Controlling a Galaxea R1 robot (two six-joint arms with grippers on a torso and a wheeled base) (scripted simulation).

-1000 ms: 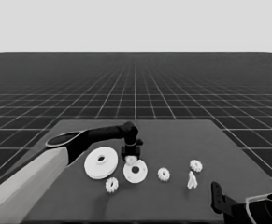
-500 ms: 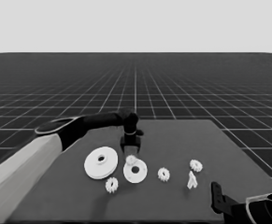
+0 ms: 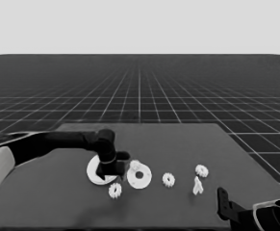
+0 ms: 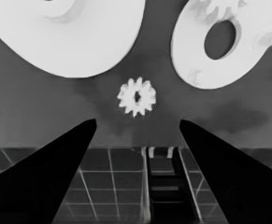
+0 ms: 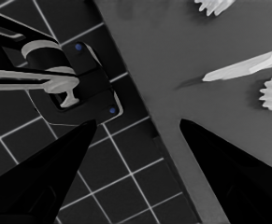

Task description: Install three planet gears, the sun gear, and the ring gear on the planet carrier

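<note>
Since a moment before, the left arm had swung back from the far side of the smaller round part and come down over the gap between the two round parts. Its left gripper [image 3: 111,169] hung there with fingers spread wide and nothing between them, a small gear [image 4: 136,96] lying on the table straight ahead of the tips. In the head view that gear [image 3: 115,190] sat just in front of the larger round part [image 3: 95,174], while the smaller round part [image 3: 139,176] already carried one gear [image 3: 135,165] on its far edge. Two more gears [image 3: 168,179] [image 3: 201,170] lay further right, well apart, with a thin white piece [image 3: 197,186] just beside the second. The right gripper [image 3: 222,202] waited at the near right corner, also parted and empty. I judged the small gear light, stiff and apt to skid, best pinched across its toothed rim from both sides.
</note>
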